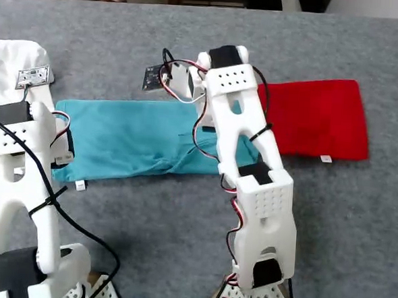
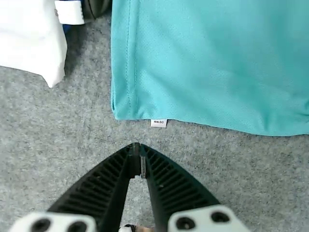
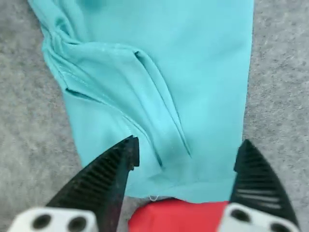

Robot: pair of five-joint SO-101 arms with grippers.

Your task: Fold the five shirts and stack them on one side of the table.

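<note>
Fingertips (image 2: 131, 157) of the left hand (image 2: 140, 150) were pressed together with nothing between them. They hung over the bare grey table (image 1: 167, 235), just short of the near-left corner of the teal shirt (image 1: 125, 138). A small white tag (image 2: 159, 123) stuck out from that corner's near edge.

Beyond the tag, the teal shirt lay folded into a long strip. Its long axis ran from left to right across the middle of the table. The left end sat beside the left arm and the right end passed under the right arm. The cloth was flat and smooth over most of its length, but bunched into slanting creases towards the right end.

Above that creased end, the right hand (image 3: 189, 145) stood spread wide, one finger over one long edge of the strip and the other well inside the opposite edge, gripping nothing.

Just past it, the teal end met the red shirt (image 1: 319, 119); which of the two lay on top could not be told. The red shirt was a neat folded rectangle on the right side of the table, its long axis also left to right, with a white tag (image 1: 326, 158) at its near edge.

Farthest off, at the far-left corner, lay a white shirt (image 1: 15, 53), near the teal strip's left end.
</note>
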